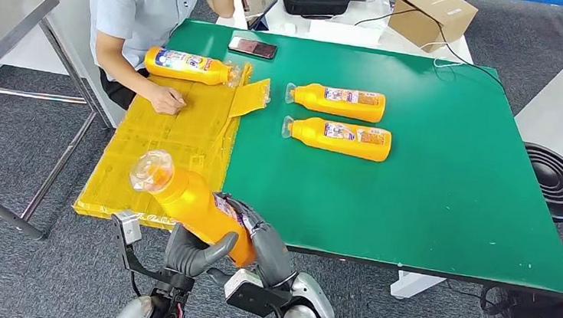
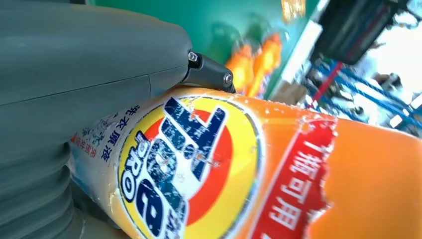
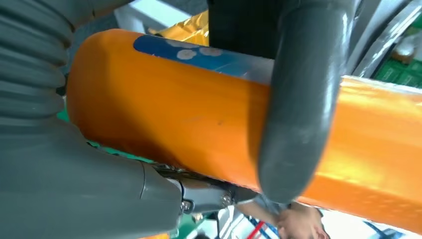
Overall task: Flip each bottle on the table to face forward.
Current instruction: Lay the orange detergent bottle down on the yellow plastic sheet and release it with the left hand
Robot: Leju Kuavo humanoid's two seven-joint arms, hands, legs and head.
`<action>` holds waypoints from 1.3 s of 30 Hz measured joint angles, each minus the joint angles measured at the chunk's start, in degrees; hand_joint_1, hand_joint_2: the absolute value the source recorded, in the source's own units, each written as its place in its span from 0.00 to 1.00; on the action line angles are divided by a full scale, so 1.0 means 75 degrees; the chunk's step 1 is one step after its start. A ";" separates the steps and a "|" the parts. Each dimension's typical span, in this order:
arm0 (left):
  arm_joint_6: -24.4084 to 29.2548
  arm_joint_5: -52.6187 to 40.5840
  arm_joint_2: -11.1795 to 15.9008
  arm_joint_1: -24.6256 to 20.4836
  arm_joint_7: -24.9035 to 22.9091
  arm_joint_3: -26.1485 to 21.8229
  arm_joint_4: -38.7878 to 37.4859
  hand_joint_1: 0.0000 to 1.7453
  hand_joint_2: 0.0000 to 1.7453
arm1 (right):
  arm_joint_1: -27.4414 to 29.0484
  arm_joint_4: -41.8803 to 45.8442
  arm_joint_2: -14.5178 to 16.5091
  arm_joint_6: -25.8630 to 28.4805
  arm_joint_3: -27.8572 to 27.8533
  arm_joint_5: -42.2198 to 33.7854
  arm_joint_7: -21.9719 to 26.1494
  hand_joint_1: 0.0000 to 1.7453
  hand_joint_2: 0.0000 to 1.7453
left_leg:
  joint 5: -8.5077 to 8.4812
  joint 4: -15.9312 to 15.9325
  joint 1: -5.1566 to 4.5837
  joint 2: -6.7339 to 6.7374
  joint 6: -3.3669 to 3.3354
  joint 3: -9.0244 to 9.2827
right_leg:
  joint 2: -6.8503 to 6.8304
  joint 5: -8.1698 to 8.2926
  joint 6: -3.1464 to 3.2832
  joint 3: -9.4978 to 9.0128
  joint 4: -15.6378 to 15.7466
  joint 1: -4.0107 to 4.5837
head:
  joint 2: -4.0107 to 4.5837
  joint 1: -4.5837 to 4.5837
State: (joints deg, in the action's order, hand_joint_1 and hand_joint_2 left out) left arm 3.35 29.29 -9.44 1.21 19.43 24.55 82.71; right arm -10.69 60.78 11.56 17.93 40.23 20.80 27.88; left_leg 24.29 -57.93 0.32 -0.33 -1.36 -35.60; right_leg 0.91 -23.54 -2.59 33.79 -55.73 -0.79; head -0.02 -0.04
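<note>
The lifted bottle is tilted above the table's near edge, held by both the left hand and right hand. Mid-flip, I judge; next, turn its label forward and set it down ahead.

My left robot hand presses against an orange detergent bottle, its round blue-lettered label facing up; two more orange bottles lie blurred on the green counter beyond.

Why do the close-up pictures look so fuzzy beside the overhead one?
Head view: sharp and evenly lit. Left wrist view: the held bottle sits very close, its label readable, while the background smears into bright blur. Right wrist view: the thumb is soft, with glare along the bottle.
</note>
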 joint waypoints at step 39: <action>0.1101 -1.1256 0.1312 -0.5159 -0.2589 -0.0710 -0.5876 1.00 1.00 | 0.0492 0.1294 -0.0014 0.0407 0.0211 0.1107 -0.0094 0.00 0.00 | -0.0025 -0.0001 0.0004 -0.0003 0.0010 -0.0009 | -0.0005 0.0006 -0.0001 0.0007 -0.0012 0.0001 | 0.0000 0.0002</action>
State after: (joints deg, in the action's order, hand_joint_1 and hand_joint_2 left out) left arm 11.61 -55.13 0.40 -37.48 0.01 19.23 38.65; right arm -7.00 70.48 11.46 20.99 41.81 29.10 27.18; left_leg 24.11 -57.94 0.35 -0.35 -1.29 -35.66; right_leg 0.87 -23.49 -2.60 33.84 -55.81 -0.78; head -0.02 -0.02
